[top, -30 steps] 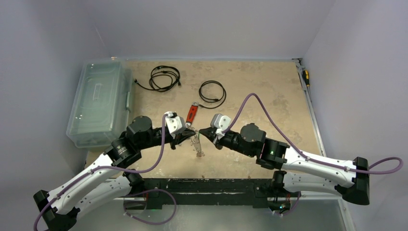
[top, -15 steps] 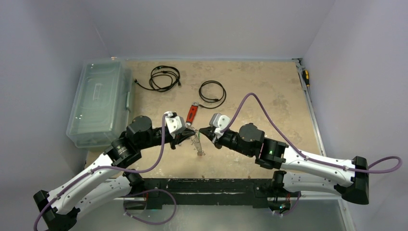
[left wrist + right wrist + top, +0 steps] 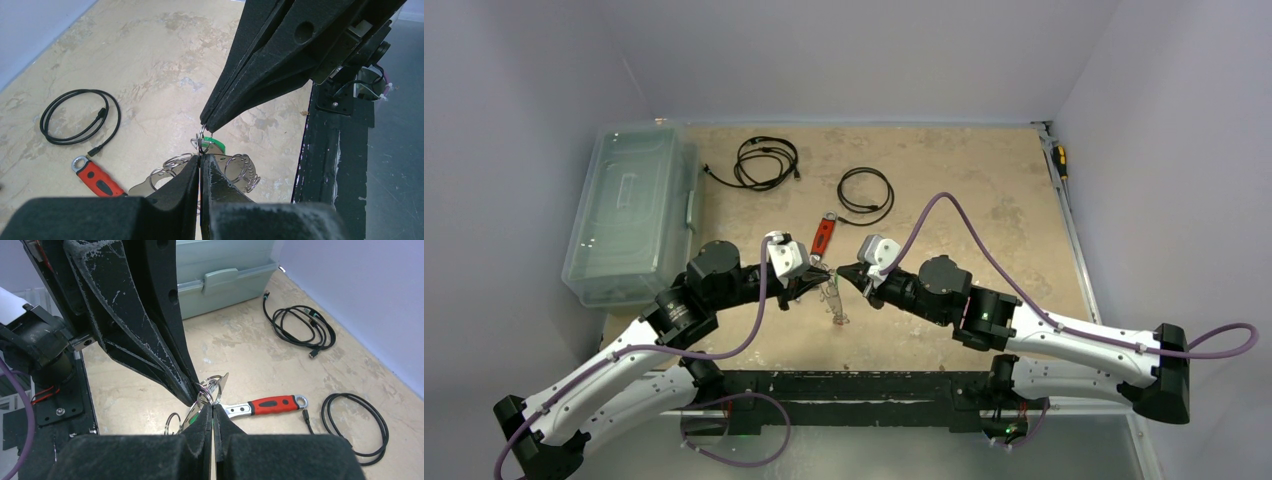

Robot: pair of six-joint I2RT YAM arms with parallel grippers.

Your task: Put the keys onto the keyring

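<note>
Over the middle of the table my two grippers meet tip to tip. The left gripper (image 3: 821, 277) (image 3: 199, 156) is shut, its tips pinching the bottom of a small silvery split ring of the keyring (image 3: 201, 141). The right gripper (image 3: 845, 273) (image 3: 212, 406) is shut too, and its tips hold the top of the same ring (image 3: 210, 388). Below the tips hang more silvery rings (image 3: 239, 167) and flat metal keys (image 3: 834, 303). One key has a green head (image 3: 218, 148). A red-headed key barely shows.
A red-handled wrench (image 3: 824, 235) (image 3: 272, 404) lies just beyond the grippers. Two black coiled cables (image 3: 866, 195) (image 3: 767, 161) lie farther back. A clear plastic box (image 3: 629, 212) stands at the left edge. A screwdriver (image 3: 1058, 160) lies at the far right rim.
The right arm has crept slightly left toward the left gripper. Both grippers have stayed shut on the ring and the bundle hangs in the same spot.
</note>
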